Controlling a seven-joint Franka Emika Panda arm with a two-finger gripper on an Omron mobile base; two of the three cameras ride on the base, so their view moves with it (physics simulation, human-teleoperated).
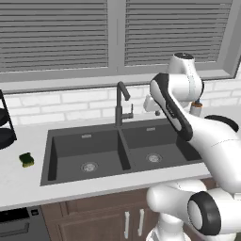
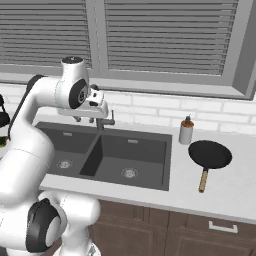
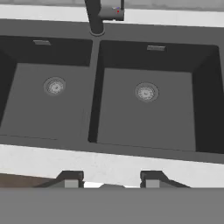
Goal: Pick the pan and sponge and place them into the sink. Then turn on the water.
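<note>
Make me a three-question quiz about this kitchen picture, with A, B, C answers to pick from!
1. Where is the pan?
A. on the counter right of the sink
B. in the left basin
C. on the rack

2. How many round drains does the sink have?
A. one
B. two
C. four

3. What are the gripper fingers doing?
A. squeezing the sponge
B. squeezing the pan handle
C. apart, holding nothing

Answers: 1 A, the right base view shows it lying beside the soap bottle. 2 B, one drain sits in each basin. 3 C, the hand view shows the two fingertips apart with nothing between them, above the sink.
</note>
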